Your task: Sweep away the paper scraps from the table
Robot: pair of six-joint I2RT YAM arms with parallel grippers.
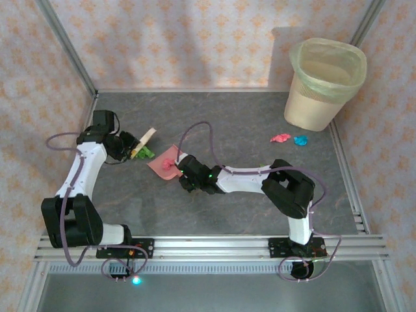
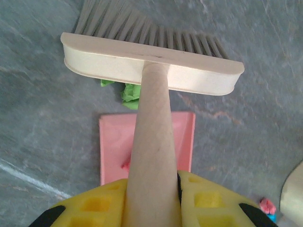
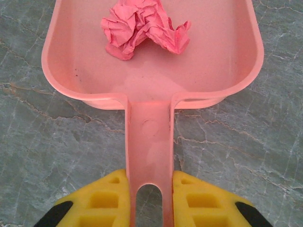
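My left gripper (image 2: 154, 198) (image 1: 129, 149) is shut on the pale wooden handle of the brush (image 2: 151, 66) (image 1: 146, 139), whose bristles rest on the table (image 1: 247, 123). A green paper scrap (image 2: 130, 92) (image 1: 148, 153) lies between the brush head and the pink dustpan (image 2: 113, 142) (image 1: 162, 168). My right gripper (image 3: 150, 198) (image 1: 184, 171) is shut on the dustpan's handle (image 3: 149, 142). One crumpled pink scrap (image 3: 142, 28) (image 1: 170, 162) sits inside the pan (image 3: 85, 71). A pink scrap (image 1: 281, 138) and a blue scrap (image 1: 300, 140) lie far right on the table.
A beige waste bin (image 1: 324, 81) lined with a green bag stands in the back right corner, just behind the two far scraps. Aluminium rails edge the table, and patterned walls close in the left, back and right sides.
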